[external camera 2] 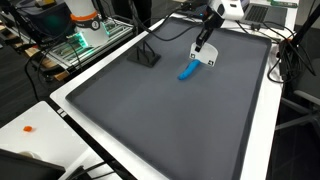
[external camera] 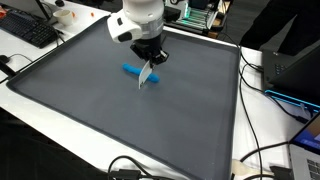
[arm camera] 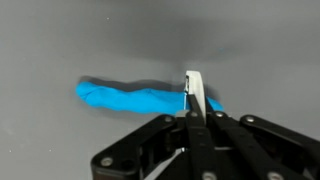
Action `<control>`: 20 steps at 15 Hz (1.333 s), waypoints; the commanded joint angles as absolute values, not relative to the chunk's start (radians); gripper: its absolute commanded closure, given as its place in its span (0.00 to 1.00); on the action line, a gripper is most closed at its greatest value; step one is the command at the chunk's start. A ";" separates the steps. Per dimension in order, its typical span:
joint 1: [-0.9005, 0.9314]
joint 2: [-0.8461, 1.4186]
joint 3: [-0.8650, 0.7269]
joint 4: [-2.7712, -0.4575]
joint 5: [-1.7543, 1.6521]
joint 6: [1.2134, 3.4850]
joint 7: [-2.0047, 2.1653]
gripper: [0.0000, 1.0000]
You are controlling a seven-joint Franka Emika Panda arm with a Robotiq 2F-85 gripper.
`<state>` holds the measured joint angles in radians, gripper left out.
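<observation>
My gripper (arm camera: 192, 112) is shut on a thin white flat piece (arm camera: 193, 90) that sticks out past the fingertips. The piece stands edge-on over a long blue soft object (arm camera: 125, 97) lying on the grey mat (arm camera: 60, 40). Its tip is across the blue object, between its middle and right end, touching or just above it. In both exterior views the gripper (external camera: 149, 57) (external camera 2: 203, 45) hangs over the far middle of the mat, with the white piece (external camera: 146, 74) (external camera 2: 209, 60) pointing down beside the blue object (external camera: 132, 70) (external camera 2: 187, 70).
The grey mat (external camera: 120, 120) (external camera 2: 170, 120) covers most of the white table. A keyboard (external camera: 30, 30) lies off the mat. A small black stand (external camera 2: 147, 58) sits on the mat. Cables (external camera: 270, 160) and electronics (external camera 2: 85, 30) line the edges.
</observation>
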<state>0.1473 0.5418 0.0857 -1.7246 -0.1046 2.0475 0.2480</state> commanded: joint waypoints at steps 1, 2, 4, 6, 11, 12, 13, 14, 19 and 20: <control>0.153 0.560 0.075 -1.744 -0.081 2.075 0.225 0.99; 0.152 0.560 0.074 -1.748 -0.080 2.080 0.227 0.99; 0.150 0.562 0.075 -1.754 -0.075 2.088 0.226 0.99; 0.150 0.563 0.074 -1.760 -0.075 2.096 0.227 0.99; 0.152 0.563 0.063 -1.778 -0.068 2.119 0.260 0.99; 0.153 0.564 0.060 -1.781 -0.066 2.118 0.261 0.99; 0.152 0.567 0.059 -1.780 -0.065 2.109 0.261 0.99; 0.152 0.569 0.058 -1.779 -0.063 2.096 0.260 0.99; 0.159 0.559 0.052 -1.786 -0.075 2.059 0.263 0.99; 0.161 0.553 0.051 -1.790 -0.077 2.048 0.266 0.99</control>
